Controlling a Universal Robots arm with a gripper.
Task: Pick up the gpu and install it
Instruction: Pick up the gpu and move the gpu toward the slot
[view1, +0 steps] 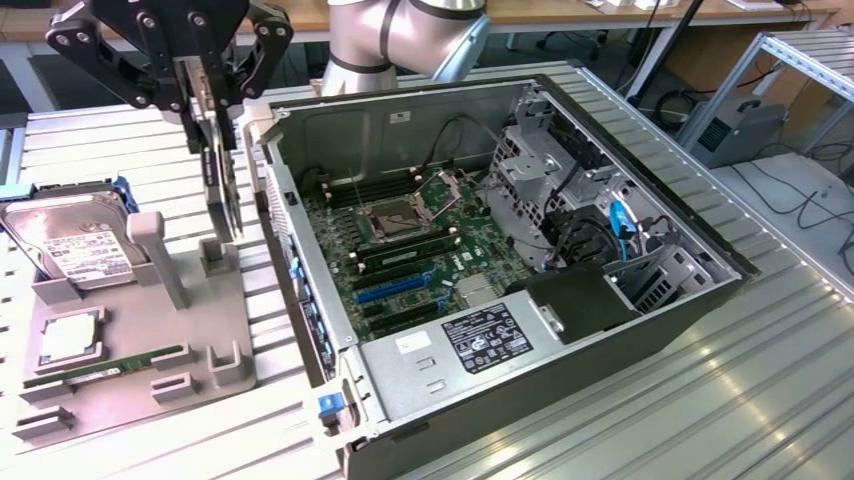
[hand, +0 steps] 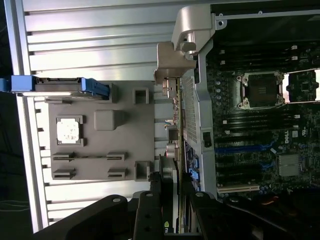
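A lab room with desks and cables lies behind a ribbed metal table (view1: 747, 380). On the table stands an open case (view1: 667, 310) with the board (view1: 400, 250) facing up. Just beside it, on the exterior view's left, lies a grey tray (view1: 120, 370) that carries a hard drive (view1: 74, 250) and a memory stick (view1: 114, 365).

The gpu (view1: 214, 170) hangs upright and is seen edge-on. It is over the gap beside the tray and just outside the near wall of the case. Its lower end is well above the posts of the tray, free of them. The claw (view1: 207, 105) is clamped on the upper edge of the gpu, one finger on each flat face. In the wrist view the card (hand: 173, 125) runs straight out from between the claw's (hand: 172, 186) fingers, beside the case wall.

The step in hand seems to be the carry from the tray toward the case. To do it well, I think the card can be carried over the case now, because it is already clear of the tray posts. The card should stay vertical and not turn in the grip. It has to pass above the case wall with room to spare. Its long edge should be brought parallel to the blue slot (view1: 394, 285) on the board, so about a quarter turn is needed there.
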